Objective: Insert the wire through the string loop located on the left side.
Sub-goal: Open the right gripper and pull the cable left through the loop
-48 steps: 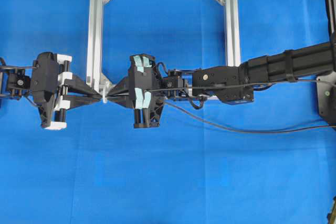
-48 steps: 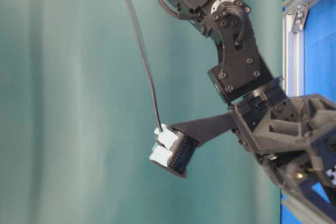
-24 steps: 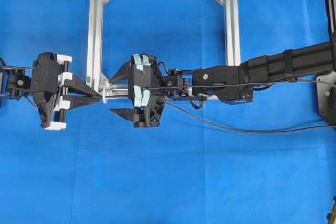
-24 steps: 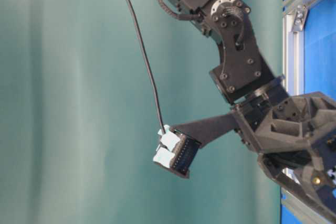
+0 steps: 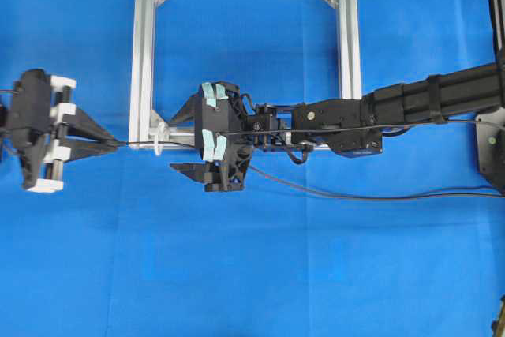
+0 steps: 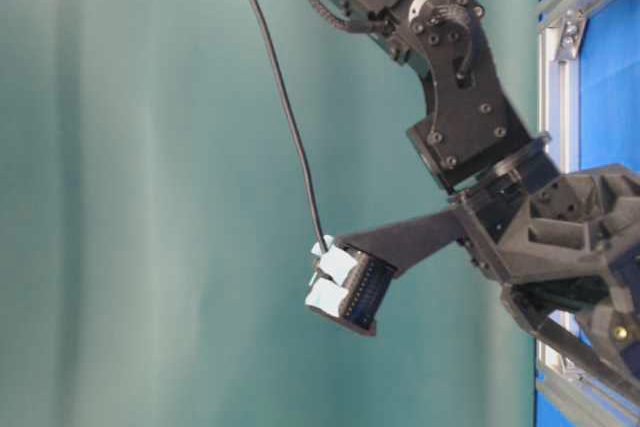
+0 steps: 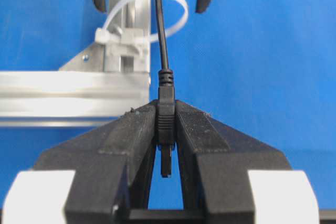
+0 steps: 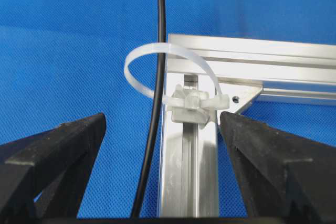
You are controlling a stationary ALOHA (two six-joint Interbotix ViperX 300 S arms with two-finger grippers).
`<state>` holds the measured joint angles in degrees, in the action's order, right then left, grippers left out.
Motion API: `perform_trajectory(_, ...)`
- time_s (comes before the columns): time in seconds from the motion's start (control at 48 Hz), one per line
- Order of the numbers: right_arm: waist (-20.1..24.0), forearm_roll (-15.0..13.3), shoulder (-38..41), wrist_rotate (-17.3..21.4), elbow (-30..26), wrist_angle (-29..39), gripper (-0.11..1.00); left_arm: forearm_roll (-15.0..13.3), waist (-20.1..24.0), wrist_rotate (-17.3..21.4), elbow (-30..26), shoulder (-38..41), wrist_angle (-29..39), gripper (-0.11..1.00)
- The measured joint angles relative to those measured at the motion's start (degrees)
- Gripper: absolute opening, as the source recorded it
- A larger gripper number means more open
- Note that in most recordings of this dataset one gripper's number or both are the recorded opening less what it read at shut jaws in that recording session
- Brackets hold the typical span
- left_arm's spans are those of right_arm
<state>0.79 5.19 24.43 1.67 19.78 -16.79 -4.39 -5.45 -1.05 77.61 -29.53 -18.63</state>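
Holding the long thin black wire (image 7: pixel 160 35) by its dark plug tip, our left gripper (image 7: pixel 166 129) is clamped shut left of the silver aluminium frame (image 5: pixel 142 53), our right gripper (image 5: pixel 183 141) spread wide. We see it threaded through the white string loop (image 8: pixel 157 66); a slack pull could snag or slip free
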Motion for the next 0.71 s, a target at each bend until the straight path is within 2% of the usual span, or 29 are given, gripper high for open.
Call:
perform_trajectory(0.396, 0.0, 0.0, 0.0, 0.0, 0.0, 0.0, 0.94, 0.0, 0.0, -0.1, 1.9, -27.9, 20.7, 0.07)
perform_trajectory(0.708, 0.0, 0.0, 0.0, 0.0, 0.0, -0.1, 0.94, 0.1, 0.0, 0.1, -0.9, -39.6, 32.8, 0.07)
